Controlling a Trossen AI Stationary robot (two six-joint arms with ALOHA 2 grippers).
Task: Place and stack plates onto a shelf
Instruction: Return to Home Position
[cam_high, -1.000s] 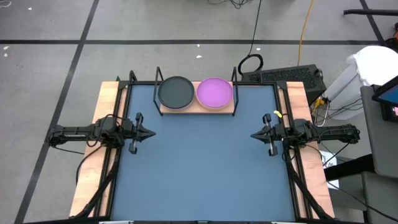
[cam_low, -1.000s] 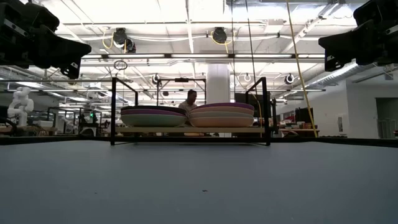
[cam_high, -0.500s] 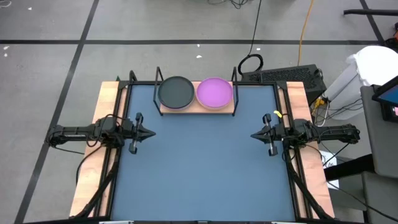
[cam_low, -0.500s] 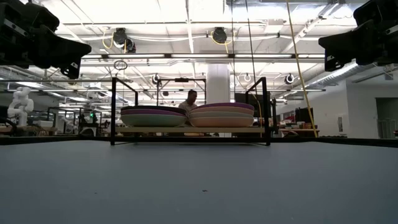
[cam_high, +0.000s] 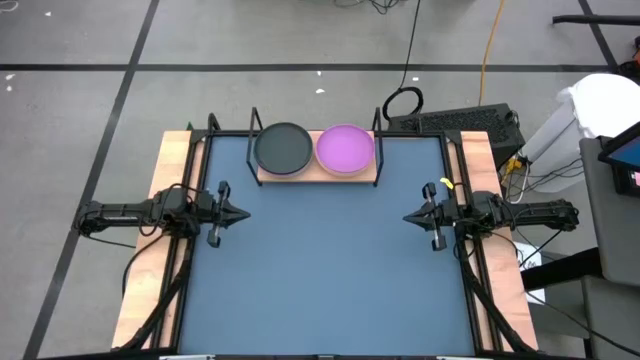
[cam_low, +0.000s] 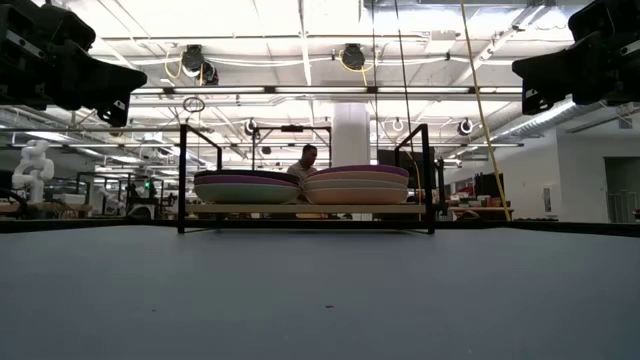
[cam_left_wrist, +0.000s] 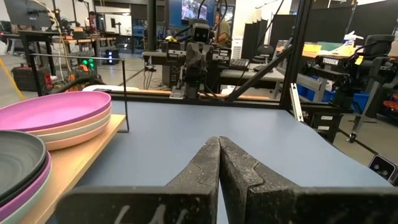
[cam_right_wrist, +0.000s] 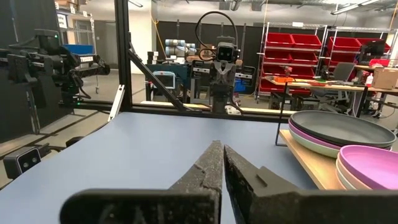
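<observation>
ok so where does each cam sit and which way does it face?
High: above the table, straight down; shelf at the far edge, left arm and right arm at the sides.
Low: table-top height, level toward the shelf; both arms in the upper corners.
Left wrist: on the left arm, facing the right arm; own shut jaws.
Right wrist: mirrored, jaws shut.
All four show the top purple plate.

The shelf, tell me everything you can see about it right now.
The shelf is a light wooden rectangular board framed by thin black wire posts. It stands at the far edge of the blue mat. The board lies level, raised a little above the mat. Two plate stacks sit on it side by side, nearly filling it: one is topped by a dark grey plate, the other by a purple plate.
</observation>
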